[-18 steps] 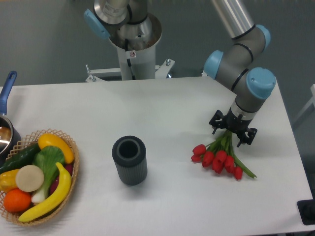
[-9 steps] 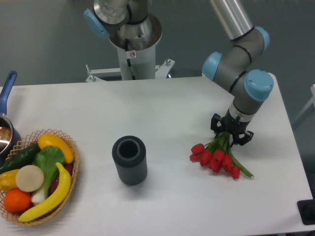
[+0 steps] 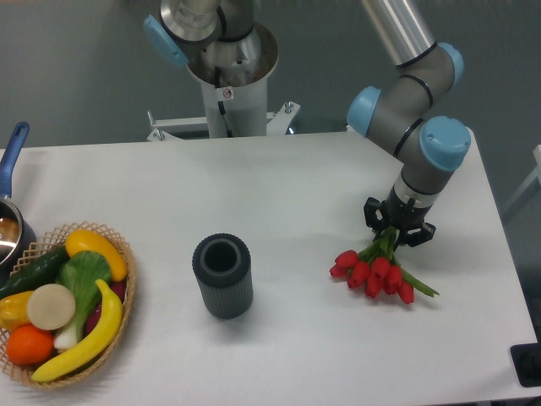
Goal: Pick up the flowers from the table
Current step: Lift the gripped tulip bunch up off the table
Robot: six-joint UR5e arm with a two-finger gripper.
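The flowers (image 3: 372,272), a bunch of red tulips with green stems, lie on the right side of the white table (image 3: 279,194), heads pointing toward the front left. My gripper (image 3: 396,231) stands over the upper part of the stems and is shut on them. The stem ends are hidden under the gripper. One green leaf sticks out to the right of the red heads. Whether the heads touch the tabletop, I cannot tell.
A dark grey ribbed cylinder (image 3: 222,275), open at the top, stands in the middle of the table. At the front left is a wicker basket (image 3: 119,296) of fruit and vegetables. A pot with a blue handle (image 3: 12,152) sits at the left edge.
The gripper's jaws closed in on the stems. The bunch shifted slightly but is still in about the same place as a second ago.
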